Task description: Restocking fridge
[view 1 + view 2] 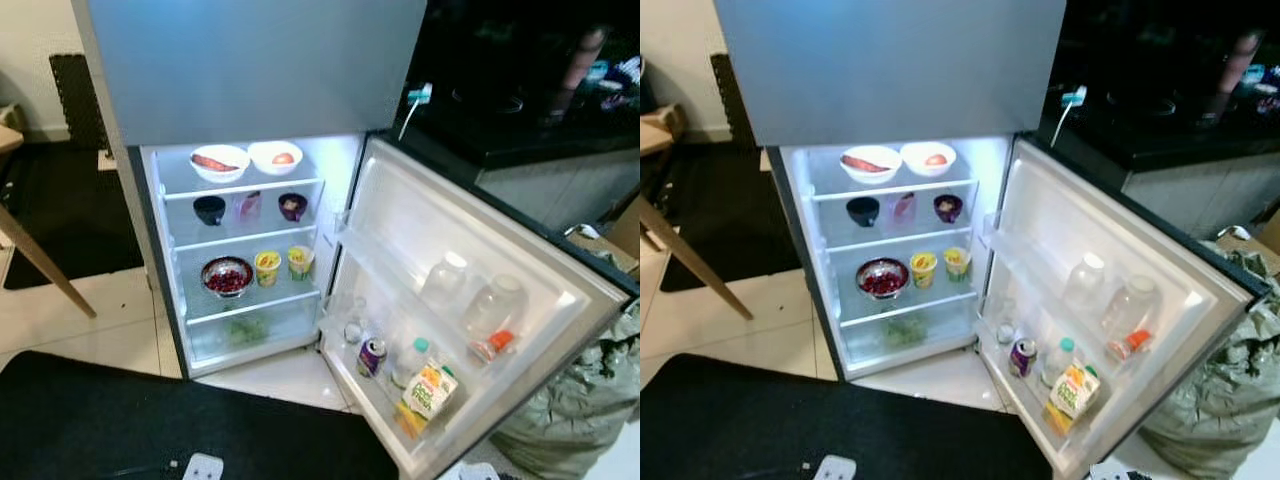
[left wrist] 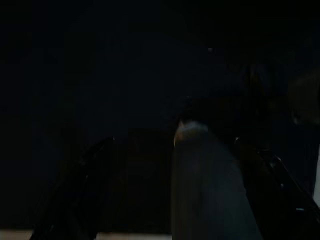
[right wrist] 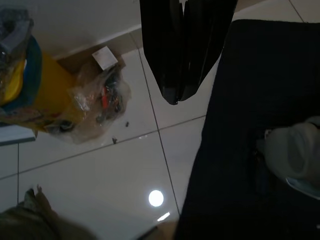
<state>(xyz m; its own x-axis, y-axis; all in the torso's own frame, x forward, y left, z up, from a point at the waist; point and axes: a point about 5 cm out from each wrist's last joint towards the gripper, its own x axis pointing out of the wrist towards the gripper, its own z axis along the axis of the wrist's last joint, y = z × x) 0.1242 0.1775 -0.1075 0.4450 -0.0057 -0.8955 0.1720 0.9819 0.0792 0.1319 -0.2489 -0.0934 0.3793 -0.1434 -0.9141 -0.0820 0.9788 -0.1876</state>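
Nearest, a black mat (image 1: pixel 150 420) lies across pale floor tiles at the robot's feet, with a small white object (image 1: pixel 203 467) at its front edge. In the right wrist view the right gripper (image 3: pixel 181 97) hangs idle above the tile and mat, its two black fingers pressed together and holding nothing. The left wrist view is very dark; the left gripper (image 2: pixel 175 200) appears as two dim finger shapes spread on either side of a pale cylindrical object (image 2: pixel 207 185), but whether they clamp it cannot be told.

Just past the mat, the fridge door (image 1: pixel 470 250) swings wide on the robot's right. Its lower rack holds a purple can (image 1: pixel 371 356), a white bottle with a green cap (image 1: pixel 410 361) and an orange-and-green juice carton (image 1: pixel 429 390); two clear jars (image 1: pixel 470 295) sit higher in the door.

Farther in, the lit fridge compartment (image 1: pixel 330 170) shows three shelves: two white bowls (image 1: pixel 247 159) on top, two dark bowls (image 1: pixel 250 208) on the middle, and a metal bowl of red fruit (image 1: pixel 227 277) beside two yellow cups (image 1: pixel 283 265) on the lowest. A few greens lie in the drawer beneath.

To restock well, the robot probably needs to step closer and bend, raise an arm into the light, and aim for the open space on the middle shelf or door rack, keeping clear of the bowls.
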